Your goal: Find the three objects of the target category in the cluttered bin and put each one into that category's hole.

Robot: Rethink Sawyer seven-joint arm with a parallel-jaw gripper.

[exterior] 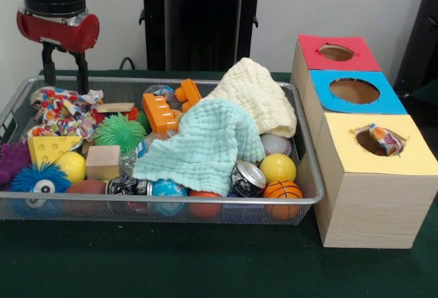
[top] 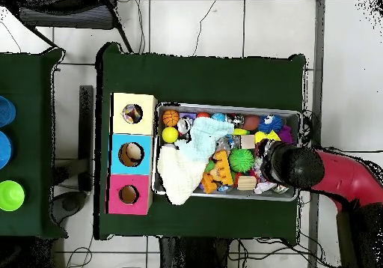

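Observation:
The wire mesh bin (exterior: 205, 203) sits on the green table and is full of toys. One crumpled spotted wrapper (exterior: 65, 113) lies in its far left corner. My gripper (exterior: 66, 82) hangs just above and behind that wrapper, open and empty, its fingers (exterior: 83, 72) apart. Another spotted wrapper (exterior: 384, 139) sticks out of the yellow-surrounded hole (exterior: 367, 143) on the nearest wooden box. I see no other wrapper. In the overhead view the arm's head (top: 293, 166) covers the right end of the bin (top: 228, 106), and the yellow hole (top: 133, 114) is at the left.
A mint waffle cloth (exterior: 202, 144) and a cream one (exterior: 256, 96) drape over the bin's middle and right. Around them lie an orange toy (exterior: 161, 112), a green spiky ball (exterior: 120, 132), a wooden block (exterior: 103, 162), a can (exterior: 248, 178) and balls. The blue hole (exterior: 354, 90) and red hole (exterior: 336, 53) stand behind the yellow one.

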